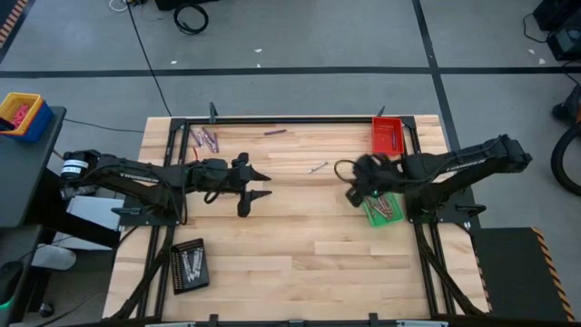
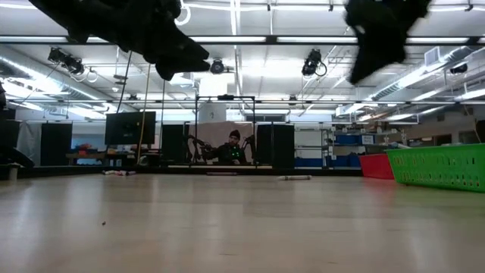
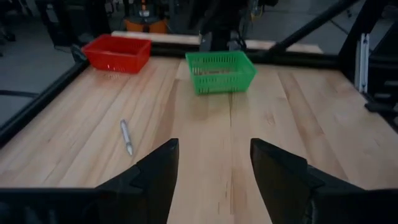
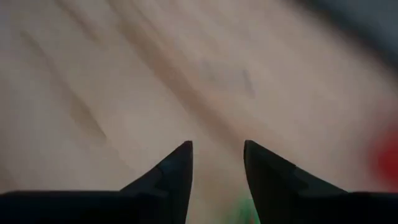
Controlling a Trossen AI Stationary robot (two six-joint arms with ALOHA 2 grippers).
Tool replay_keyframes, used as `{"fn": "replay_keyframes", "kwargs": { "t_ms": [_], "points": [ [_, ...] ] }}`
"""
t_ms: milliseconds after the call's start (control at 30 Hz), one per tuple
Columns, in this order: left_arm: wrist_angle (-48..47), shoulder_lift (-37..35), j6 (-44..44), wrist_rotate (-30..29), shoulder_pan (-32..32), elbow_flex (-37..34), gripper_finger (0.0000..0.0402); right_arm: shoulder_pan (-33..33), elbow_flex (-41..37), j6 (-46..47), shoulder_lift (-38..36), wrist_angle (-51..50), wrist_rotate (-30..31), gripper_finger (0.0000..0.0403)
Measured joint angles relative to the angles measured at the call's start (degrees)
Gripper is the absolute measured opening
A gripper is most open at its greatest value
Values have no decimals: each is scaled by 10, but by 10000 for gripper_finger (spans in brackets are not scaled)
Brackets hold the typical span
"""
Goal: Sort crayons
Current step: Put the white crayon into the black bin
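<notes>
Several crayons lie on the wooden table: a maroon cluster (image 1: 204, 138) at the far left, a single purple one (image 1: 275, 133) by the far edge, and a pale grey one (image 1: 317, 167) (image 3: 127, 137) near the middle. More crayons lie in the green tray (image 1: 381, 209) (image 3: 221, 70). My right gripper (image 1: 356, 186) (image 4: 217, 146) hovers open beside the green tray's left end, above the table, with nothing between its fingers. My left gripper (image 1: 266, 183) (image 3: 214, 149) stands open over the table's middle, pointing toward the right side, also with nothing between its fingers.
A red tray (image 1: 387, 136) (image 3: 118, 53) stands at the far right corner. A black tray (image 1: 189, 265) holding pale sticks sits near the front left. A black frame (image 1: 290, 119) rims the table. Bare wood lies between the two grippers and toward the near edge.
</notes>
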Motion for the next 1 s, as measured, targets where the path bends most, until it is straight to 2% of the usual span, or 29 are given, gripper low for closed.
{"fn": "replay_keyframes", "kwargs": {
  "t_ms": [67, 133, 200, 267, 333, 433, 633, 800, 1000],
  "points": [
    [9, 0, -1, 0, 0, 0, 212, -11, 6, -170, 4, 116, 2, 148],
    [11, 0, -6, 0, -3, 0, 212, -30, 1, -316, 17, 228, -36, 148],
    [5, 0, -18, 0, -5, 0, 212, -55, -2, -393, 40, 305, -82, 149],
    [-10, 0, -35, 0, -9, 0, 212, -86, 2, -427, 74, 338, -123, 149],
    [-54, -7, -48, 0, -13, 5, 212, -120, 21, -453, 114, 309, -149, 149],
    [-98, -21, -54, 0, -20, 20, 212, -157, 63, -492, 182, 228, -155, 149],
    [-111, -27, -50, 0, -25, 20, 212, -195, 120, -586, 309, 138, -173, 149],
    [-113, -27, -49, -1, -24, 20, 212, -242, 138, -674, 377, 126, -200, 149],
    [-113, -27, -49, -1, -24, 20, 212, -283, 147, -786, 426, 122, -184, 149]
  ]
}}
